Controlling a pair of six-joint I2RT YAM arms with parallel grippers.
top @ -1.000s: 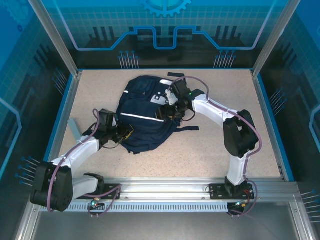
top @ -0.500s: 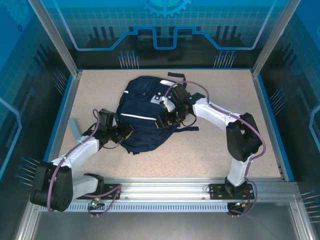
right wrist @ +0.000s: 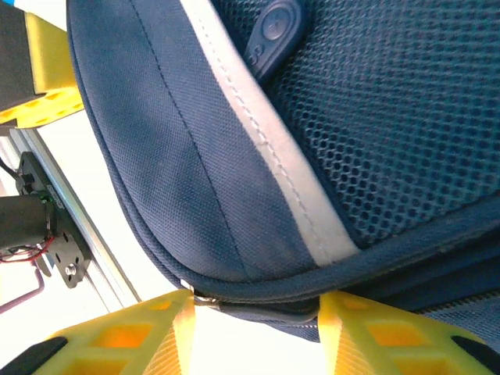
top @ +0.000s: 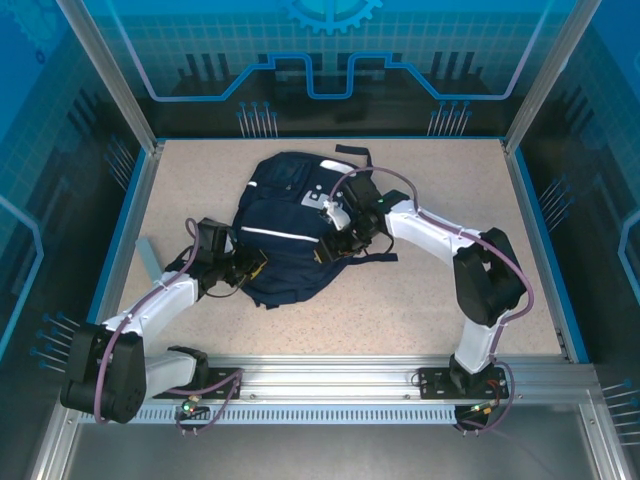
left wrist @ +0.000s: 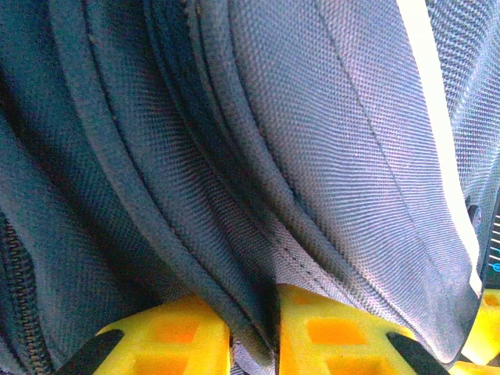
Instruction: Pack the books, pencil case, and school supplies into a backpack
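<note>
The backpack [top: 280,215] is laid in the middle of the table [top: 420,300], a fold of its cloth at 8 o'clock is pinched tight in the left gripper [top: 252,268], and its edge at 4 o'clock is set between the half-apart fingers of the right gripper [top: 328,250], though a real hold cannot be told.

no readable text, number or brand from my views — backpack [top: 285,255] weave is plain close up, its pale patches [top: 314,197] too small overhead to read; zip pull [right wrist: 273,27] bears a small dimple, no letters.
</note>
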